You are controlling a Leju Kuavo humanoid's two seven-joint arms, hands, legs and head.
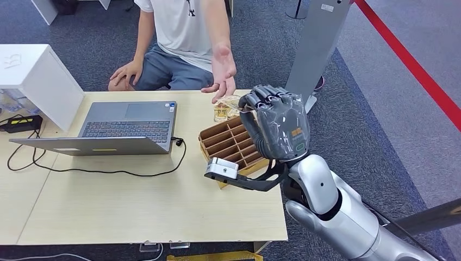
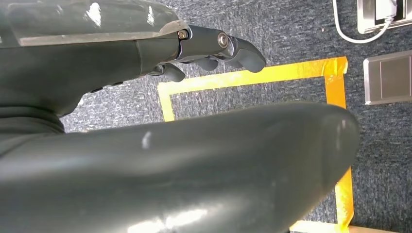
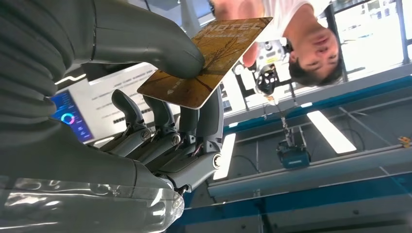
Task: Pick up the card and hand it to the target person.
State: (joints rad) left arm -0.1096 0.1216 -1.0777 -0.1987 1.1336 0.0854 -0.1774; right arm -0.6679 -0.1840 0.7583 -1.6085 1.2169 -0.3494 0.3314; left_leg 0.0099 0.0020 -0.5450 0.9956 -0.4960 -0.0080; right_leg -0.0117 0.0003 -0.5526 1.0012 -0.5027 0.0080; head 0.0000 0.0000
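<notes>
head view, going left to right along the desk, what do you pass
White box → black cable → open laptop → cardboard divider tray → right hand raised over the tray's right side, holding the card toward the person's open hand.

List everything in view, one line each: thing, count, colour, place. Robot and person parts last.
card: one, golden brown, pinched in the right hand
divided box: one, brown cardboard, right side of the table
laptop: one, grey, open, table's left half
cable: one, black, looping in front of the laptop
table: one, light wood
white box: one, table's far left
tape outline: one, yellow, on the carpet
person's hand: one, palm up beyond the box
right hand: one, grey, raised over the box
left hand: one, grey, above the floor
</notes>
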